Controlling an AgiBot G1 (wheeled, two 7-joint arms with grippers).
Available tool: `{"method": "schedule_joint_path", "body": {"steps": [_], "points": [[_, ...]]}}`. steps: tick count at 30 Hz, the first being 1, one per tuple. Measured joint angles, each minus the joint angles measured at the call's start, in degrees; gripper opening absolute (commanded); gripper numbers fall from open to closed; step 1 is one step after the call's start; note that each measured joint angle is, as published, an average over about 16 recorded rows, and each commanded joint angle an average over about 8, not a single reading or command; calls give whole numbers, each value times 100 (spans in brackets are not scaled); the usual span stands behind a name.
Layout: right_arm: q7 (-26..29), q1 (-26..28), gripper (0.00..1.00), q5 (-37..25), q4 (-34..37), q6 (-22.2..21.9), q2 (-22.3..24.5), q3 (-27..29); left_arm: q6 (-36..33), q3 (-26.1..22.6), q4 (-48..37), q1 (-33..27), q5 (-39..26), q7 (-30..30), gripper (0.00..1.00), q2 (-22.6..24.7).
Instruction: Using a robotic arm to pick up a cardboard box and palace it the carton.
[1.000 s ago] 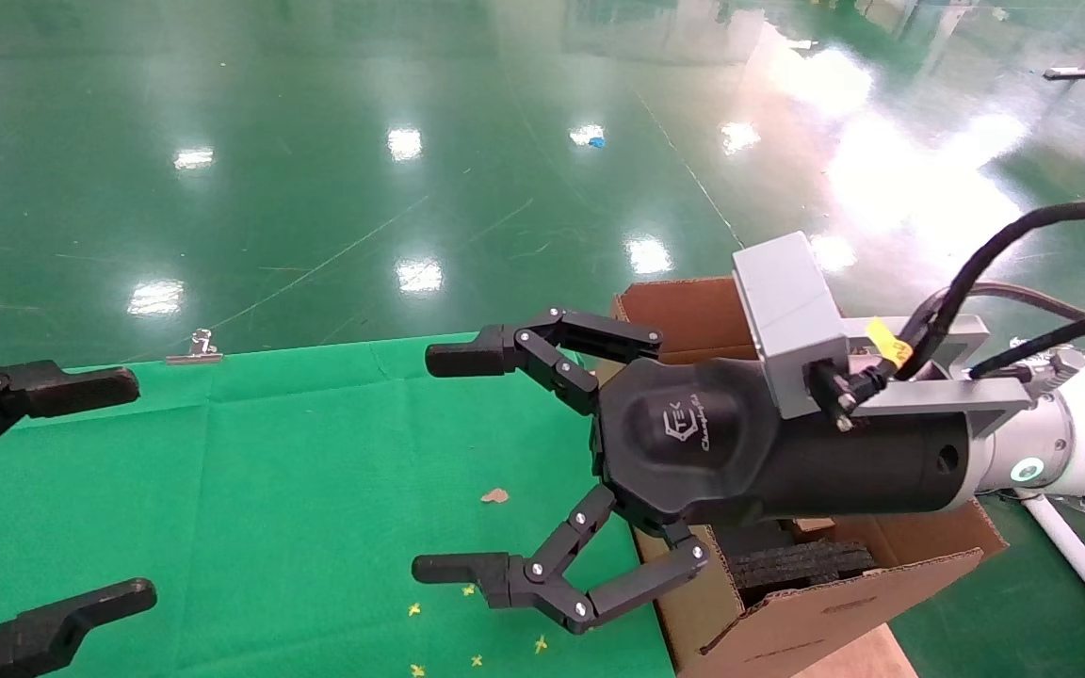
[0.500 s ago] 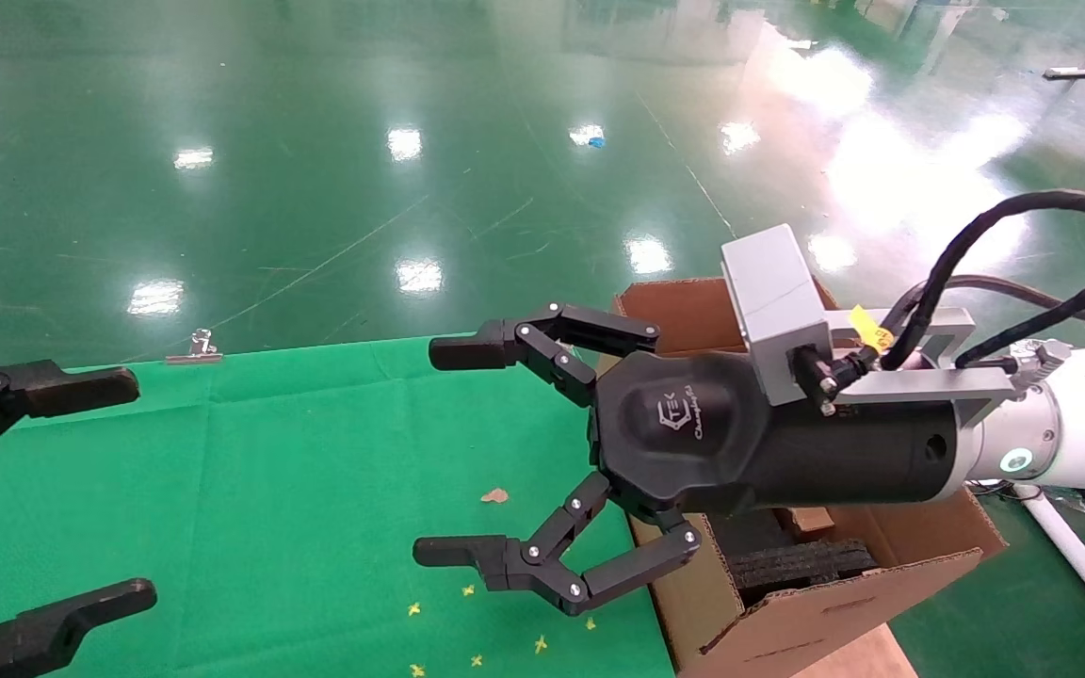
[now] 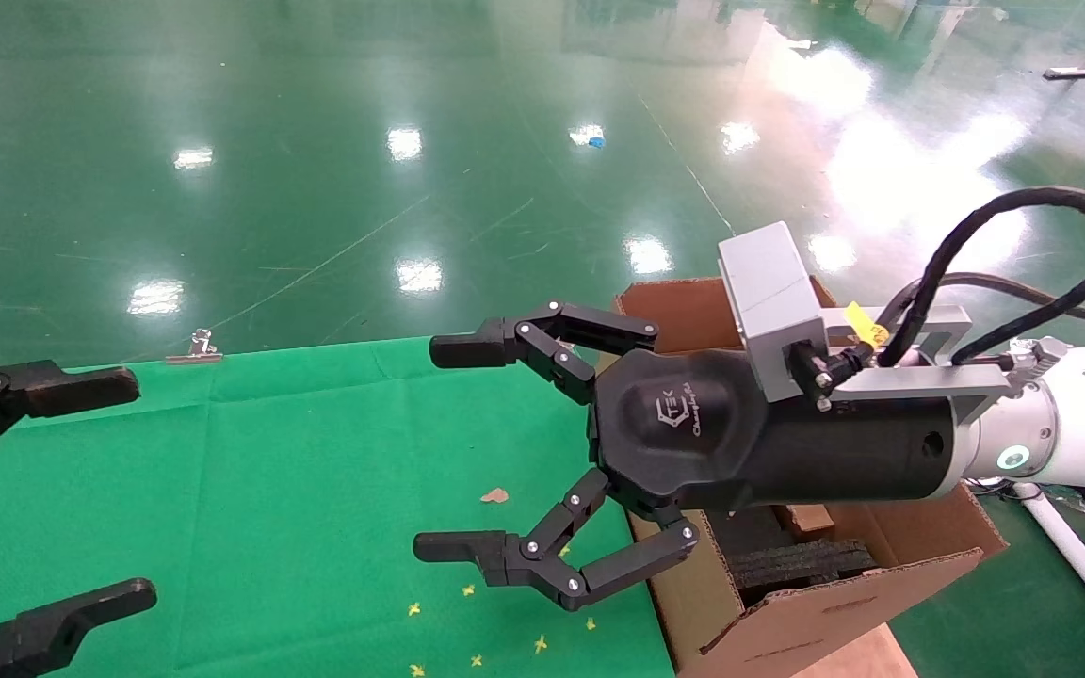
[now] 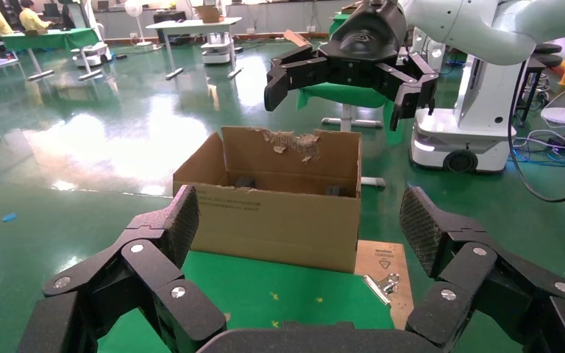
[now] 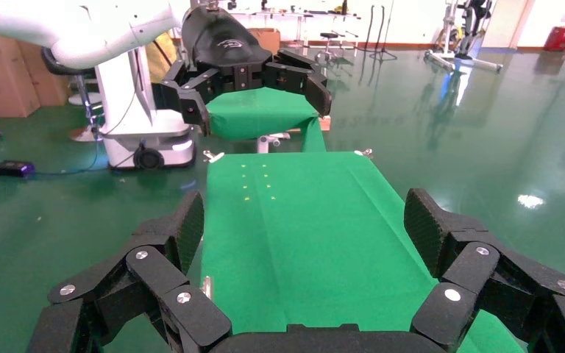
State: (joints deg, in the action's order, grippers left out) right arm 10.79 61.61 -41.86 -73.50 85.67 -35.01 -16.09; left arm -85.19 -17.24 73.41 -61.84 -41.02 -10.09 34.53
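The robotic arm on my right [image 3: 1070,433] reaches in over the carton [image 3: 787,612], with its green ring light lit. Its right gripper [image 3: 425,449] is open and empty above the green cloth, just left of the carton. It also shows in the left wrist view [image 4: 349,88]. The carton has a torn rear flap [image 4: 290,140] and black foam blocks [image 3: 797,565] inside. A small brown corner [image 3: 808,519] shows inside the carton under the gripper body; I cannot tell what it is. No slim cardboard box is clearly in view. My left gripper [image 3: 137,488] is open and empty at the table's left.
The green cloth [image 3: 298,490] covers the table, with small yellow marks [image 3: 472,626] and a brown scrap [image 3: 495,495] on it. A metal binder clip [image 3: 194,350] grips the far edge and another [image 4: 382,283] sits near a wooden board [image 4: 382,257]. Glossy green floor lies beyond.
The right arm's wrist and grey camera block have shifted slightly left and up, and the cable loop has risen. Its fingers stay open. The left gripper has not moved.
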Motion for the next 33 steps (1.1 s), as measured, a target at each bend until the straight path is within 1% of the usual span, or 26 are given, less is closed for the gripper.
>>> {"method": "schedule_joint_path", "body": {"steps": [33], "points": [[5, 15, 100, -8, 17, -7, -3, -17, 0, 0, 0, 0, -1, 0, 100, 0]]}}
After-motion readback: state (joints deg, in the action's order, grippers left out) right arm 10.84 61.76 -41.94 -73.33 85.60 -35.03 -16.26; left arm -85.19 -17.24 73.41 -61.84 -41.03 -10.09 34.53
